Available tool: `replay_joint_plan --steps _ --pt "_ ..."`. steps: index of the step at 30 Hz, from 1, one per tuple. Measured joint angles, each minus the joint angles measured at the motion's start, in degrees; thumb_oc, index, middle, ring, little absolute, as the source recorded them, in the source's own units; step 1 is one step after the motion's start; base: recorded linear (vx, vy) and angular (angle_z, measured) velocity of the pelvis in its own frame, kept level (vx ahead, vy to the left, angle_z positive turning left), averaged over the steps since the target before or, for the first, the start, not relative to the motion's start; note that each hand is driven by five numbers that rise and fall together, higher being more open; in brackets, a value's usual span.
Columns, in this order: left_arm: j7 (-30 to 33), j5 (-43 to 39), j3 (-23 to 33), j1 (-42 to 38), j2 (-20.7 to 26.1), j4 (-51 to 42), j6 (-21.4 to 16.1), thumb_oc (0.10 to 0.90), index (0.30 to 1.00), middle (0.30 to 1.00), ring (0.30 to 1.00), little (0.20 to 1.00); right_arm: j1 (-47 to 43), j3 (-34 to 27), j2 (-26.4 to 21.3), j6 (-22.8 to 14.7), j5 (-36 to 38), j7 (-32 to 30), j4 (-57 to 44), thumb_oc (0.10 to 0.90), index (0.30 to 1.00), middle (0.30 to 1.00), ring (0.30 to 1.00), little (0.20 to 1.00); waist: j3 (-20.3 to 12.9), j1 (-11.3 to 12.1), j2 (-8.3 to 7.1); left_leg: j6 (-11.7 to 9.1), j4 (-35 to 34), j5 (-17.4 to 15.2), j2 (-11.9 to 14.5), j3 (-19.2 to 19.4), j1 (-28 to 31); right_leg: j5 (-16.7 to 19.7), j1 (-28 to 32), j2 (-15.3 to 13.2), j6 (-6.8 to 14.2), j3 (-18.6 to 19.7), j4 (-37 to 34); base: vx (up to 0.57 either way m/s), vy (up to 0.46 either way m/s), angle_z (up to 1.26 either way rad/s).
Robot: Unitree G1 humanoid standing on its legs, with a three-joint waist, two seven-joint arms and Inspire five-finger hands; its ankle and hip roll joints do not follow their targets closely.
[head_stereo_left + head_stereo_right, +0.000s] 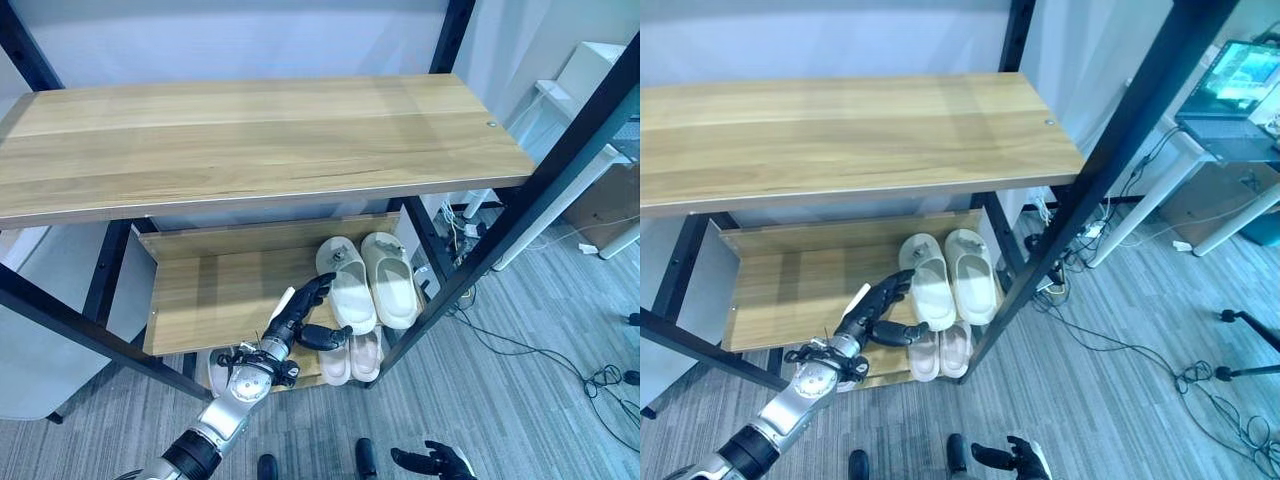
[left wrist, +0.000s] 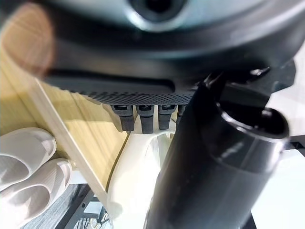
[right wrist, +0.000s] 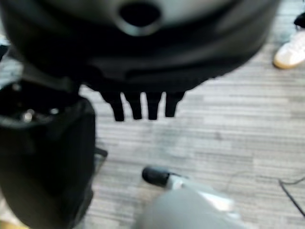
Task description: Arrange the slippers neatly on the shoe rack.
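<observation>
1. Cream slippers (image 1: pixel 368 281) sit side by side at the right end of the shoe rack's middle shelf (image 1: pixel 215 290), neatly paired.
2. Pink slippers (image 1: pixel 352 356) lie on the lowest shelf, just below them.
3. Left hand (image 1: pixel 298 320) reaches over the middle shelf's front edge, fingers relaxed, holding nothing; the cream pair is just beside it.
4. Right hand (image 1: pixel 432 461) hangs low, loosely spread, empty.
5. Arrangement looks nearly finished.

head eyes look down, sharing the shoe rack (image 1: pixel 250 135); wrist cameras sit close.
</observation>
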Motion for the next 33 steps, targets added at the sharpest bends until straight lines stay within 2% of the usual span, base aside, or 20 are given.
replay_joint_plan --steps 13,16,22,25,30,33 --pt "1.66 2.41 -0.35 -0.16 0.28 1.76 0.13 0.800 0.900 0.900 0.900 0.900 0.80 0.43 0.65 0.96 0.06 0.06 0.31 0.800 0.900 0.900 0.900 0.900 -1.10 -0.13 -0.47 0.05 -0.06 -0.12 0.00 0.29 1.51 -0.39 1.38 -0.04 0.11 0.10 -0.02 0.00 0.000 0.00" --pt "1.73 2.60 1.52 -0.19 0.69 1.74 0.13 0.800 0.900 0.900 0.900 0.900 1.02 0.38 0.65 1.04 0.04 0.19 0.41 0.800 0.900 0.900 0.900 0.900 -1.25 -0.07 -0.35 0.03 -0.25 -0.12 0.08 0.21 1.81 -0.95 1.73 -0.04 -0.15 -0.04 -0.38 0.00 0.000 0.00" --pt "2.87 4.77 8.80 0.04 2.51 -0.29 0.12 0.800 0.900 0.900 0.900 0.900 2.82 -0.83 0.54 1.64 0.04 0.86 0.44 0.800 0.900 0.900 0.900 0.900 -1.62 0.45 -0.14 0.01 -0.27 -0.10 0.30 -0.34 2.83 -0.69 3.13 0.14 -0.37 -0.71 -0.39 -0.01 -0.006 0.04" --pt "1.83 4.48 12.95 4.77 3.61 -5.41 -0.01 0.800 0.900 0.900 0.900 0.900 3.31 -1.82 0.48 2.09 0.02 1.61 0.38 0.800 0.900 0.900 0.900 0.900 -2.13 1.00 -0.02 -0.02 -0.27 -0.56 0.44 -0.33 4.55 -0.95 4.90 0.16 -0.33 -0.84 -0.39 0.00 -0.004 0.01" --pt "-3.67 -2.59 16.17 15.29 6.18 -10.02 -0.04 0.800 0.900 0.900 0.900 0.900 3.51 -1.87 0.33 2.07 -0.64 2.15 0.22 0.800 0.900 0.900 0.900 0.900 -3.22 2.11 0.35 -0.09 -0.28 -1.12 0.52 -0.84 6.61 -1.84 7.41 0.12 -0.20 -1.75 -0.41 -0.03 -0.012 0.08" --pt "-6.19 -7.17 17.91 21.58 7.47 -11.24 0.06 0.800 0.900 0.900 0.900 0.900 4.07 -2.22 0.30 2.13 -0.94 2.72 0.33 0.800 0.900 0.900 0.900 0.900 -3.41 3.68 0.44 0.20 -0.29 -1.46 0.66 -1.02 7.39 -2.41 8.31 0.18 -0.06 -1.92 -0.42 -0.03 -0.014 0.01"
